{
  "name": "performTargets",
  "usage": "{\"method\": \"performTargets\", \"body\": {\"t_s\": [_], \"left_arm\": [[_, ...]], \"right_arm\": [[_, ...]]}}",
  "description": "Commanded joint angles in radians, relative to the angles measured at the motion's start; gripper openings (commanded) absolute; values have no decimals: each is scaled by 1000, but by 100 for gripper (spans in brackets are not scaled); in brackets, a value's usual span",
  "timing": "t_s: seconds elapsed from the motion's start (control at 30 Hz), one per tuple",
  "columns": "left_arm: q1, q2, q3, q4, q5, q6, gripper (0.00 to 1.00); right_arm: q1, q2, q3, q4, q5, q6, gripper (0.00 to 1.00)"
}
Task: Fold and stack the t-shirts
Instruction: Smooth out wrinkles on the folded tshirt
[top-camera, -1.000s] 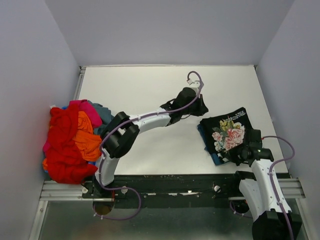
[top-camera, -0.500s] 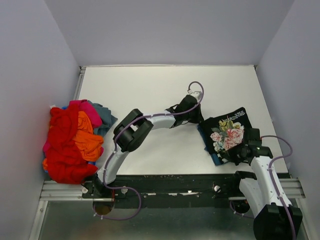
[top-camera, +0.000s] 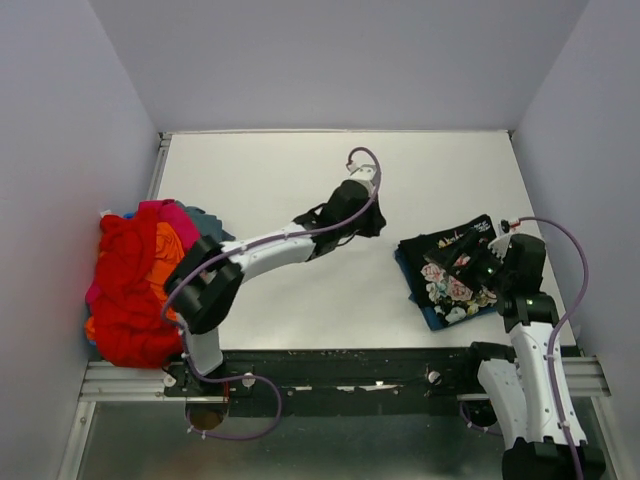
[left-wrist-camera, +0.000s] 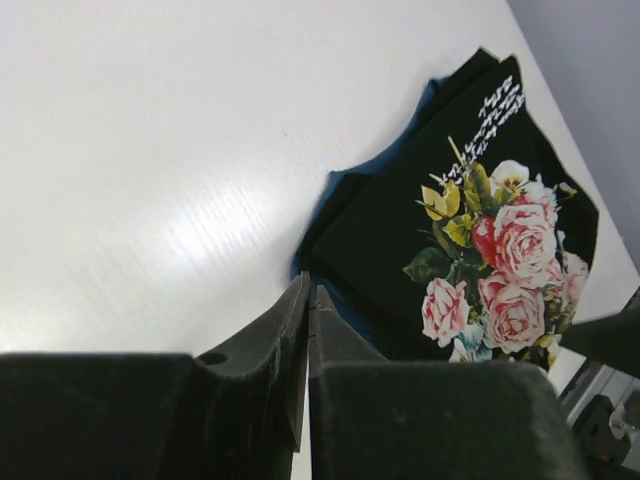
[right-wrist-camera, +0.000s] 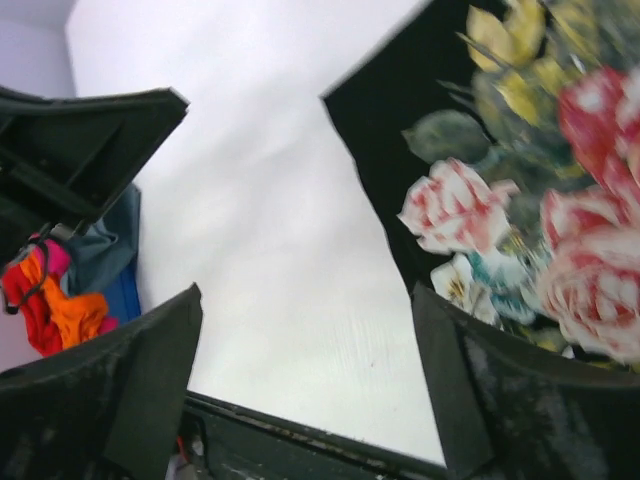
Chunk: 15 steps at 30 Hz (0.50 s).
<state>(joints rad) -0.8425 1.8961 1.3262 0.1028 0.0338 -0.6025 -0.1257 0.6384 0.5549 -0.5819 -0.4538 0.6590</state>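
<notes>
So since a second ago the left gripper (top-camera: 368, 224) has backed off the black rose-print shirt (top-camera: 448, 262) and swung toward the middle of the table (top-camera: 280, 170), and the right gripper (top-camera: 474, 266) has come up from the shirt's near corner to sit over the print, with its jaws now spread

Far left, the unfolded shirts are heaped at the table's left edge: a big red one (top-camera: 125, 305) in front, an orange one (top-camera: 162, 250) on top of it, a pink one (top-camera: 168, 212) behind, and a bit of the grey-blue one (top-camera: 207, 222) poking out on the right

Middle of the table, the left gripper has its fingers pressed together with nothing between them. You can see that clearly in the left wrist view. It's apart from the cloth

Right side, the black shirt lies folded on a teal-blue shirt (top-camera: 432, 318), whose edge peeks out along the near and left sides

The right gripper's jaws are wide apart above the roses, holding nothing
</notes>
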Motion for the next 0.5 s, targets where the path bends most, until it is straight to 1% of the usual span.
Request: {"method": "performTargets", "body": {"t_s": [0.0, 0.07, 0.13, 0.2, 0.23, 0.27, 0.37, 0.47], "left_arm": [[14, -282, -195, -61, -262, 66, 23], [23, -391, -290, -80, -322, 69, 43], [33, -495, -376, -101, -370, 63, 67], [40, -595, -455, -138, -422, 58, 86], [45, -648, -496, -144, -448, 64, 97], [49, -692, -528, -146, -474, 72, 99], [68, -810, -620, -132, -555, 87, 99], [74, -897, -692, -74, -587, 121, 99]], "right_arm": [[3, -3, 19, 276, -177, -93, 100], [11, 13, 39, 315, -149, -113, 100], [37, 52, 68, 335, -100, -139, 100], [79, 104, 97, 359, -66, -165, 100], [101, 124, 109, 372, -40, -170, 100], [125, 148, 117, 388, -20, -174, 100], [221, 210, 140, 433, 67, -196, 100], [288, 256, 149, 462, 166, -231, 100]]}}
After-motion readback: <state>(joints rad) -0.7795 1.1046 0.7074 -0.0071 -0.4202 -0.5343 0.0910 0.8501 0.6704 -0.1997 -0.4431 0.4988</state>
